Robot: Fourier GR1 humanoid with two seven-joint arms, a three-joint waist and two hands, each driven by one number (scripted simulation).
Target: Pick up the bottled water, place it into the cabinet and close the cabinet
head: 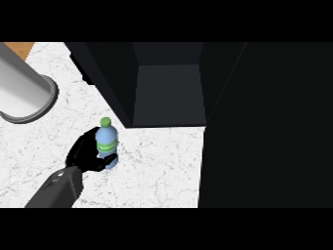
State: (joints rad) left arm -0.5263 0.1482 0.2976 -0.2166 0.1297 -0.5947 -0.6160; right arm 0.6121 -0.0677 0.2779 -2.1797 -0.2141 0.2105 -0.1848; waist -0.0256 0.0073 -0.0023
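The worktop [161, 166] is white marble with fine grey veining, and a strip of wood shows past its left edge. A blue bottled water [108, 142] with a green cap and green label stands upright on it, left of centre. Just behind the bottle, the dark cabinet [169, 88] sits on the worktop, its open front facing forward; a black panel, perhaps its door, covers the right side

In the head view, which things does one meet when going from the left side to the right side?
Grey cylinder at upper left → hand curled round the bottled water → open cabinet → its dark door at the right.
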